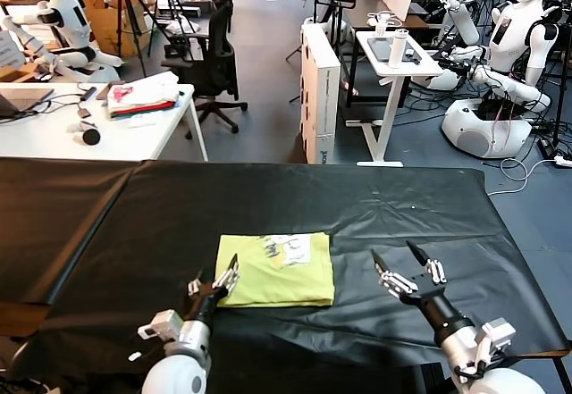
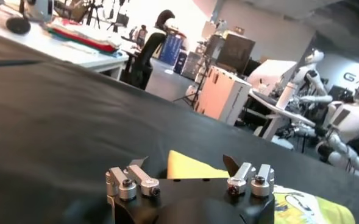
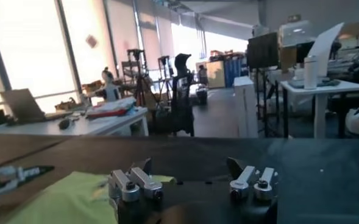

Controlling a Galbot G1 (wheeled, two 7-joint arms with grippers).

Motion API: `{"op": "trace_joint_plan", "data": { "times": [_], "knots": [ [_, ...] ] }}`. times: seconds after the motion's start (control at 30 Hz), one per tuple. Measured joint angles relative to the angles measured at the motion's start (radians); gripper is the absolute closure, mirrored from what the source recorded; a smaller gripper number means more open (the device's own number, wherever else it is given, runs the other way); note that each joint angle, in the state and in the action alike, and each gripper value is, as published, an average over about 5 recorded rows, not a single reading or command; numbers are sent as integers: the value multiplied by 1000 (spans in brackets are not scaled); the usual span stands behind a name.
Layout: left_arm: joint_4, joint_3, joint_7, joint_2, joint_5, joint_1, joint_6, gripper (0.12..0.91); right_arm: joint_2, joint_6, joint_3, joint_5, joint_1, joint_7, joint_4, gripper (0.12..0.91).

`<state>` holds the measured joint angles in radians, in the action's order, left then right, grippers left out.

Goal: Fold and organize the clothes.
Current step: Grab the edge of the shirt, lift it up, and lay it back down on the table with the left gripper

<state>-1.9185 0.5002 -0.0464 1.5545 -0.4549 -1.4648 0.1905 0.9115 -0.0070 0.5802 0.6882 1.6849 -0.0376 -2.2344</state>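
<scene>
The table (image 1: pixel 295 197), draped in a black sheet, fills the near field from side to side; its far edge runs straight across, its right corner falls away toward the floor, and broad bare stretches lie left, right and behind the work. Beyond it stand a white desk (image 1: pixel 134 135) with a white-pink-red cloth pile (image 1: pixel 143 97), a black office chair (image 1: pixel 214 59), a white cabinet (image 1: pixel 320 90), a small white stand (image 1: pixel 393 63) and white robots (image 1: pixel 500 63) on the right, all well apart from the table. The lime-yellow T-shirt (image 1: pixel 273 273) lies folded into a neat rectangle near the table's front middle, its white print (image 1: pixel 290 249) facing up along the far edge. The left pincer (image 1: pixel 217 282) hangs at the shirt's near left corner, fingers spread, one tip over the cloth's edge, holding nothing. The right pincer (image 1: pixel 399 264) sits just right of the shirt above bare black sheet, fingers spread wide and empty.
</scene>
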Motion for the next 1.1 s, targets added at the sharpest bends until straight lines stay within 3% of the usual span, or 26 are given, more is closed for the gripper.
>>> {"op": "trace_joint_plan", "data": {
  "times": [0.4, 0.57, 0.8, 1.03, 1.1],
  "knots": [
    [16, 1, 5, 6, -42, -7, -13, 142, 7, -4, 10, 2, -2, 1, 3, 118],
    [2, 1, 4, 14, -48, -22, -8, 301, 7, -7, 2, 0, -14, 1, 12, 118],
    [-2, 1, 4, 20, -51, -24, -7, 420, 7, -10, -11, -4, -28, 3, 24, 118],
    [-22, 2, 2, 19, -89, -26, 16, 802, 13, -10, -15, -12, -34, 3, 41, 118],
    [-32, 2, -3, 19, -109, -27, 32, 837, 15, -10, -18, -15, -37, 3, 46, 118]
  ]
}}
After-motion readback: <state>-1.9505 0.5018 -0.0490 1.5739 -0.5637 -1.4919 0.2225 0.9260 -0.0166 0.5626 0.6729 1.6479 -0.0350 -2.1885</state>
